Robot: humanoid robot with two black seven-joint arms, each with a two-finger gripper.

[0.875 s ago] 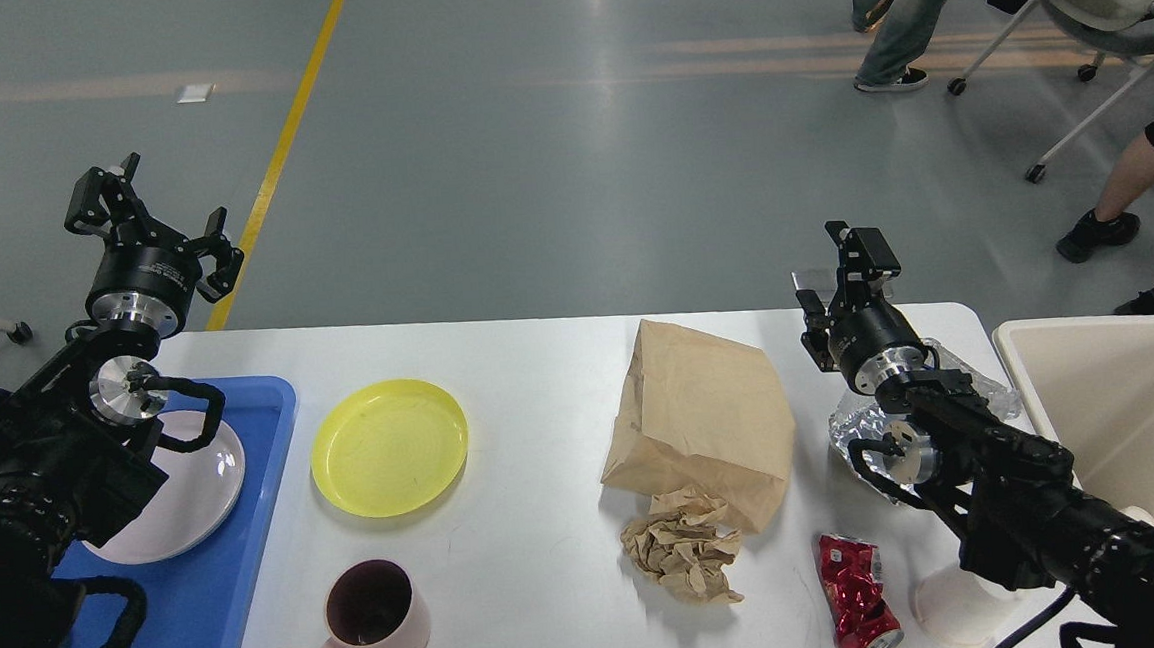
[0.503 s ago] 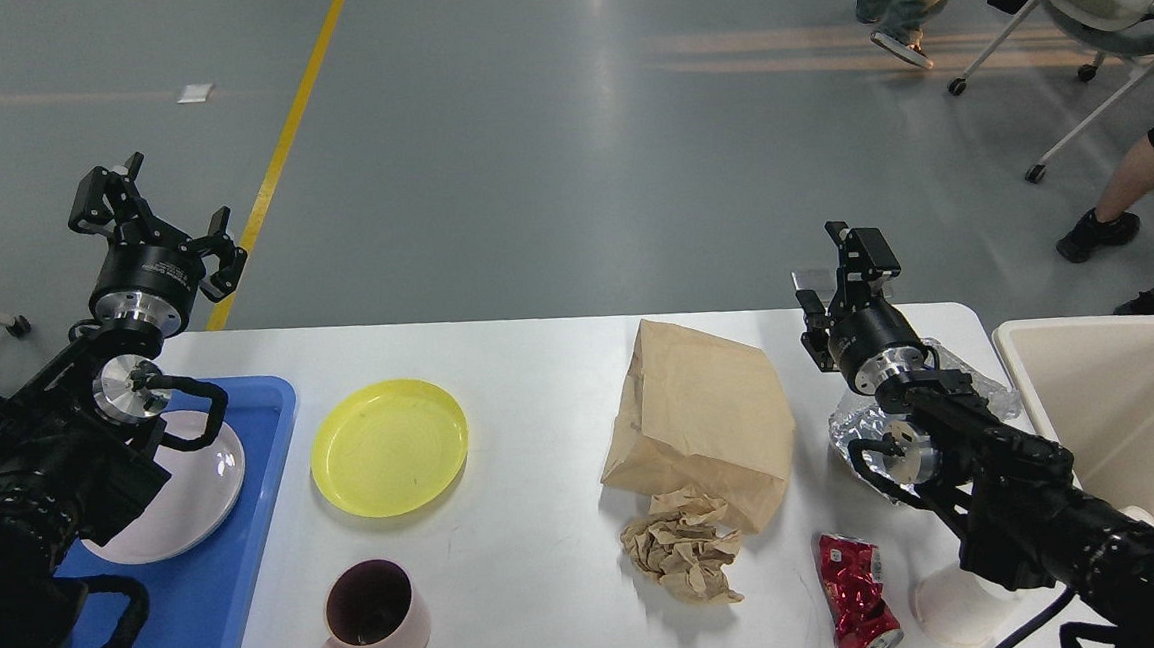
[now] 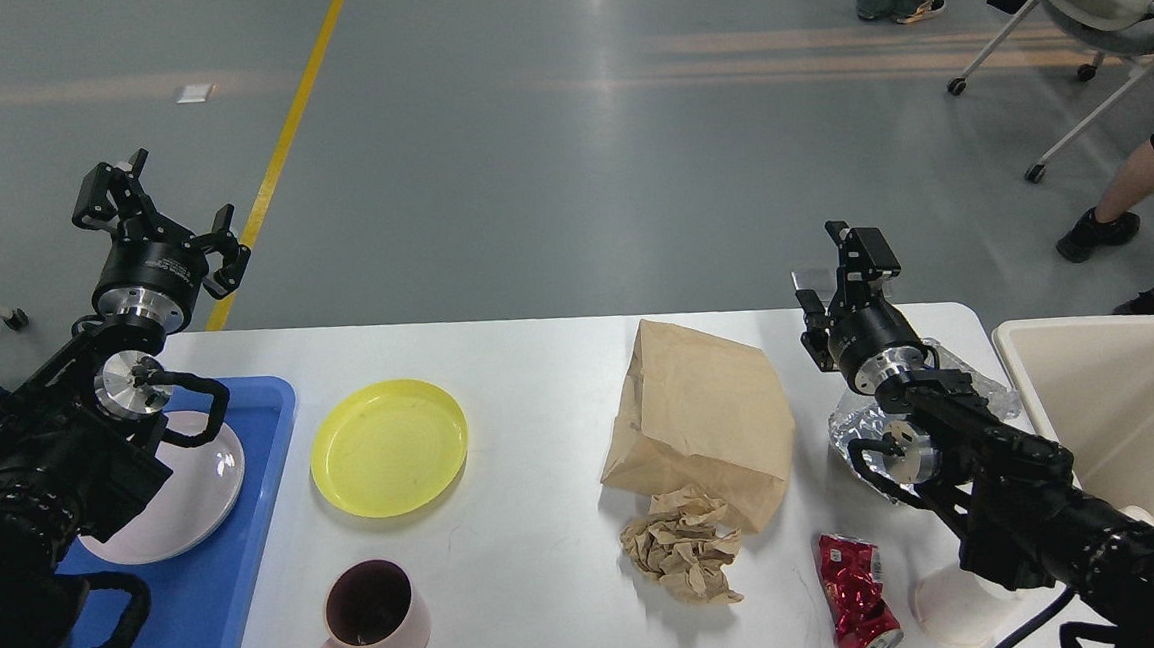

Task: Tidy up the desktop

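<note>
paper bag (image 3: 698, 412), crumpled paper (image 3: 683, 550) and can (image 3: 858, 607) litter the desktop (image 3: 530, 367).

surface: our white desktop (image 3: 540, 366)
we see on it: tray (image 3: 252, 584), yellow plate (image 3: 389, 448), mug (image 3: 373, 617), paper bag (image 3: 703, 416), crumpled paper (image 3: 683, 548), can (image 3: 858, 609), foil (image 3: 849, 433), cup (image 3: 955, 606)

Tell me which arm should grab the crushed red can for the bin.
Right. The can lies beside the right arm, near the bin; the left end effector is across the desktop, over the tray.
</note>
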